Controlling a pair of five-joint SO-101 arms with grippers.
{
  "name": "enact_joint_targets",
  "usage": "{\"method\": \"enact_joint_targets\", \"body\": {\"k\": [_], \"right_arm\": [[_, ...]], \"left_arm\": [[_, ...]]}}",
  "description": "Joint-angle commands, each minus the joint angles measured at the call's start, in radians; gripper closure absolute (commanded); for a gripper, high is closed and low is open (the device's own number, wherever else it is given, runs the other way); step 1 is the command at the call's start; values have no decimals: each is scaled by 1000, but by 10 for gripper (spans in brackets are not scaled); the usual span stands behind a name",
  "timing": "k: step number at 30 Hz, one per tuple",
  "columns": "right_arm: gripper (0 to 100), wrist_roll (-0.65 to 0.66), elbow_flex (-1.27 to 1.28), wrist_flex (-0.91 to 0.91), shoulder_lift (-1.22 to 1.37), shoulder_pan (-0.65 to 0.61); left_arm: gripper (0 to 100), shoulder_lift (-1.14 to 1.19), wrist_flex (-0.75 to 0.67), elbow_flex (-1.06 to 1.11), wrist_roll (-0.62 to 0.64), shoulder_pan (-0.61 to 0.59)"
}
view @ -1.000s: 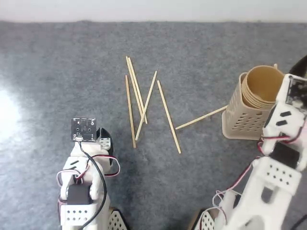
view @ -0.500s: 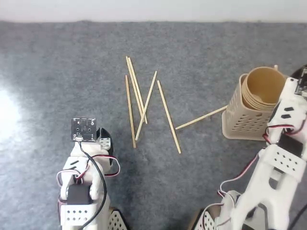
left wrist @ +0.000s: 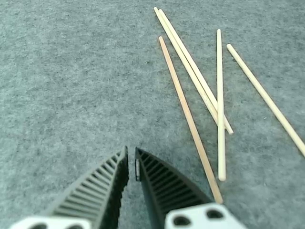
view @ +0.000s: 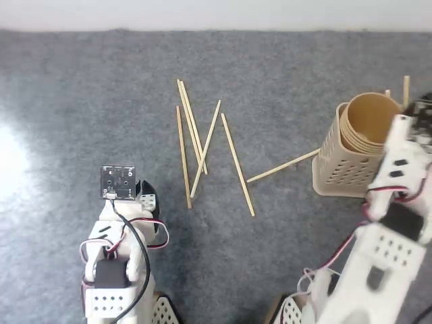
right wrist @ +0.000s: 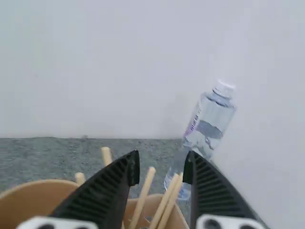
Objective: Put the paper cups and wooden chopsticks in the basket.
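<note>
Near left, the left gripper hangs over grey carpet, its ribbed black jaws nearly touching and holding nothing. Thin wooden chopsticks lie loose mid-table. On the right, a slotted beige basket holds nested paper cups. The right gripper gapes over upright sticks, and its wrist view adds a clear bottle farther back.

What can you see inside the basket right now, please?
A nested stack of paper cups fills part of the basket, and a few wooden chopsticks stick up near its far edge. The basket's floor and the chopsticks' lower ends are hidden by the cups.
</note>
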Motion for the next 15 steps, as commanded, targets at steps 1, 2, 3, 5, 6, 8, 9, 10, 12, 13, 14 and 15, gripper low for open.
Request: {"method": "enact_joint_targets", "body": {"k": [1,2,3,5,6,8,9,10,12,13,14,15], "right_arm": [[838,140,-219,332,-113,-163],[838,176,-272,415,-108,-216],[838,206,-315,489,-97,-260],[838,245,-391,613,-65,-329],[838,255,-422,665,-51,-352],[837,262,-479,760,-25,-383],[837,262,-505,800,-13,-397],[836,264,-528,837,-4,-415],[834,296,-560,918,16,-450],[833,336,-568,961,24,-473],[833,376,-569,1003,35,-503],[832,408,-569,1043,47,-524]], "left_arm": [[980,-8,-18,-5,-12,9],[980,-8,-18,-5,-12,9],[980,-8,-17,-5,-12,9],[980,-8,-17,-5,-12,6],[980,-8,-17,-5,-12,5],[980,-8,-17,-5,-12,5],[980,-8,-17,-5,-12,5],[980,-8,-17,-5,-12,5],[980,-8,-17,-5,-12,5],[980,-8,-17,-5,-12,6],[980,-8,-17,-5,-12,6],[980,-8,-17,-5,-12,6]]}}
